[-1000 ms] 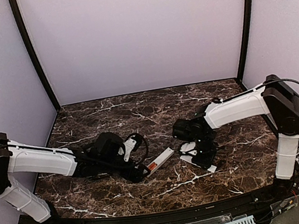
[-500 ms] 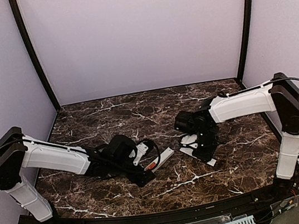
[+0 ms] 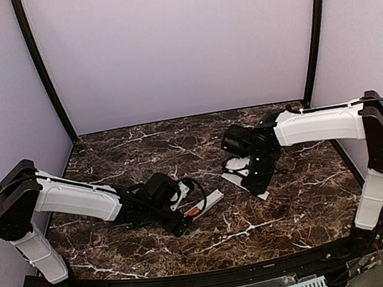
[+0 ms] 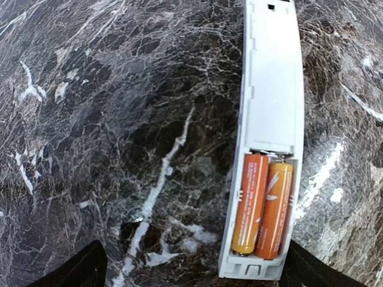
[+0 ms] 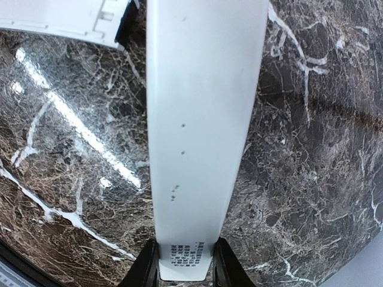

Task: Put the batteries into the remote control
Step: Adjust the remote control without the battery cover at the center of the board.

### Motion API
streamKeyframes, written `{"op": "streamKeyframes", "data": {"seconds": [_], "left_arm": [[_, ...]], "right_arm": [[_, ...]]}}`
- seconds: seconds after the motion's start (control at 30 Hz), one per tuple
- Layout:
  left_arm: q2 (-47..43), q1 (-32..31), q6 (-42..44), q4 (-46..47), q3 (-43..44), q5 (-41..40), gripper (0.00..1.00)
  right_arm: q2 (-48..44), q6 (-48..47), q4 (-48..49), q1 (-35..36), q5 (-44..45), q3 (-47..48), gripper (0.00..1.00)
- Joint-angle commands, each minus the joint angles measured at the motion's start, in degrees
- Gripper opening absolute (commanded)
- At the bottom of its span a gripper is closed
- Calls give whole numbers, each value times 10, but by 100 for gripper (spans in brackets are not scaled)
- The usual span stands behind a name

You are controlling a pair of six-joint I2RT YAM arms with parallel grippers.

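The batteries (image 4: 250, 203) sit side by side in the remote control (image 4: 272, 89) recess; the left end effector (image 4: 194, 268), spread, hovers over that end, nearer; the right end effector (image 5: 185, 269) pinches the cover strip (image 5: 203, 119) lengthwise, apart to the remote control's right.

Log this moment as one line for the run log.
batteries: both in remote control recess | left fingers: open at battery end | right fingers: shut on white strip | recess: uncovered
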Motion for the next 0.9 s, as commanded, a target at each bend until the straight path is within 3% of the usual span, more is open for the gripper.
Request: {"op": "streamKeyframes", "data": {"seconds": [0.0, 0.6, 0.87], "left_arm": [[1, 15, -8, -29, 3, -50, 98], [46, 101, -25, 96, 3, 25, 96], [-27, 132, -76, 131, -58, 53, 98]], "right_arm": [[-15, -14, 8, -4, 0, 18, 15], [0, -39, 29, -4, -28, 49, 14], [52, -65, 45, -1, -78, 123, 14]]}}
